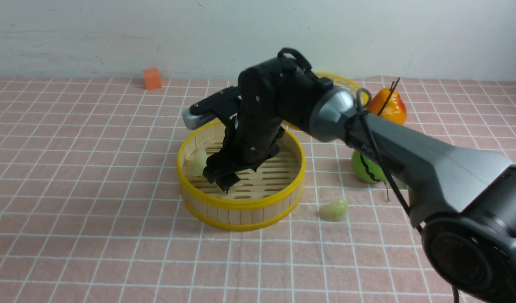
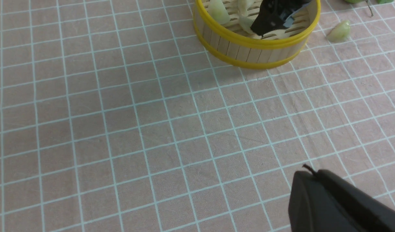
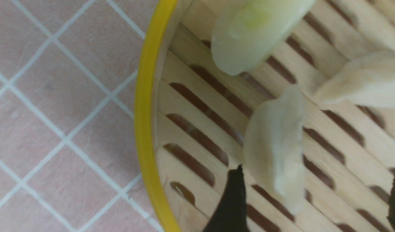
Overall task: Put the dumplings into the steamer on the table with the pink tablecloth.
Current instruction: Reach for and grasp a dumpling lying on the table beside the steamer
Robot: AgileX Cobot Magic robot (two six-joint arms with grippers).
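While the right gripper (image 1: pixel 224 179) hangs inside the steamer (image 1: pixel 241 205) with its jaws spread, one dumpling (image 3: pixel 274 148) lies loose on the slats between them, two more dumplings (image 3: pixel 258 32) close by. A fourth dumpling (image 1: pixel 333 209) sits out on the pink tablecloth (image 1: pixel 93 189) beside the steamer; the left gripper (image 2: pixel 313 183), closed, hovers well away.

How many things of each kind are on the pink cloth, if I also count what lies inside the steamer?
dumplings: 4 (3 inside the steamer, 1 outside)
steamer: 1
yellow-rimmed lid: 1
orange cube: 1
orange fruit: 1
green ball: 1
green cube: 1
Total: 10
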